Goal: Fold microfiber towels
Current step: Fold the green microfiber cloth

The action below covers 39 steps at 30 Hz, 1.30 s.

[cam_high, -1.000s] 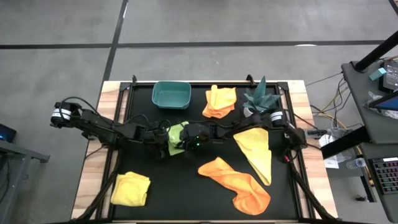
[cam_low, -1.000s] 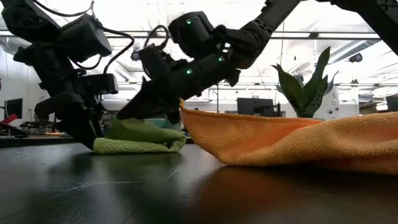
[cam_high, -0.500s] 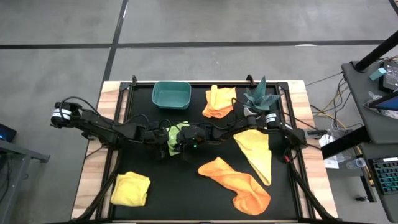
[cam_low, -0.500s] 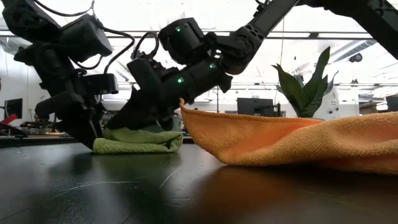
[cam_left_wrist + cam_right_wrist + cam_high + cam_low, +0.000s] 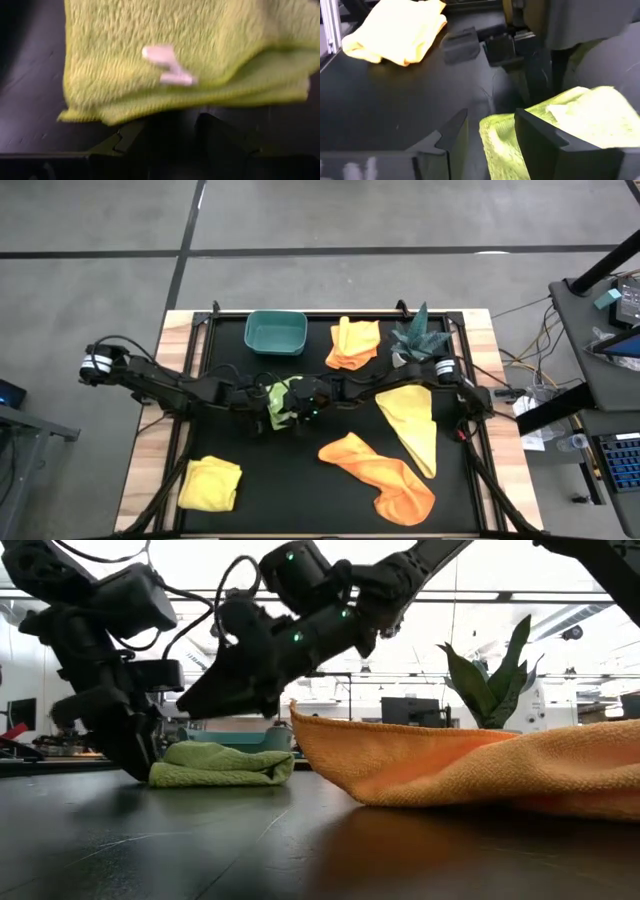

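The lime green towel [image 5: 281, 394] lies folded on the black mat [image 5: 300, 500] at the table's middle, resting flat in several layers [image 5: 222, 765]. My left gripper [image 5: 142, 765] stands open at the towel's left end, its fingers low by the folded edge [image 5: 150, 107]. My right gripper [image 5: 205, 705] hangs open a little above the towel, nothing between its fingers; the towel shows below them [image 5: 555, 125]. Loose on the mat are an orange towel [image 5: 380, 475], a yellow towel [image 5: 412, 425] and a second orange towel [image 5: 352, 343]. A folded yellow towel [image 5: 210, 483] lies near left. My left gripper has its fingertips [image 5: 131, 137] right at the green towel's left folded edge, coming down at a slant from the table's left. I cannot tell whether they touch the cloth; nothing lies between the fingers.
A teal bin [image 5: 275, 332] stands at the far edge and a small green plant [image 5: 418, 335] at the far right. The near orange towel [image 5: 460, 765] rises as a hump close in front of the low camera. Bare mat lies between the folded yellow towel and the orange one.
My right gripper has opened, let go of the green towel and risen clear of it. The towel stays folded on the mat where it was pressed.
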Available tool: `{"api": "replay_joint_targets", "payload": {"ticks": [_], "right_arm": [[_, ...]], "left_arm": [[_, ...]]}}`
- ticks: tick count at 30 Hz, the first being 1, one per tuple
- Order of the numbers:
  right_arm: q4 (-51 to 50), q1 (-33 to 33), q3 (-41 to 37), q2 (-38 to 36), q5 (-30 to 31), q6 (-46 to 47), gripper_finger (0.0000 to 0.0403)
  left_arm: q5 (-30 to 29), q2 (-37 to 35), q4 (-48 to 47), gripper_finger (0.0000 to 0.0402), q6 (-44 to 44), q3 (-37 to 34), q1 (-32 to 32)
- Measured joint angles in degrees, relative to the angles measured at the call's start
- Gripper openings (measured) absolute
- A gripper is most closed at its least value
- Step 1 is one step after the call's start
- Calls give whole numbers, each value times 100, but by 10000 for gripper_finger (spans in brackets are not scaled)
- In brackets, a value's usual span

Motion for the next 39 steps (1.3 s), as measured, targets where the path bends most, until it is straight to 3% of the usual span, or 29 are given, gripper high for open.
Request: {"api": "replay_joint_targets", "payload": {"ticks": [8, 15, 21, 26, 31, 39], "right_arm": [[-791, 37, -12, -304, 599, -556, 122], [-608, 39, -214, -304, 721, -623, 86], [-61, 35, -383, -198, 917, -629, 54], [513, 39, -398, 265, 814, -594, 31], [970, 50, -391, 480, -17, -561, 17], [922, 48, -374, 384, 0, -671, 11]], "left_arm": [[-139, -781, -619, 163, 142, 1, 4], [-1306, -1041, 3, 164, 1057, -27, 6], [-1819, -580, 982, 164, 1459, -58, 15], [-1917, 7, 1078, 164, 1409, -57, 17], [-2236, 592, 1029, 164, 1085, -41, 57], [-2327, 720, 1007, 164, 1012, 2, 92]]}}
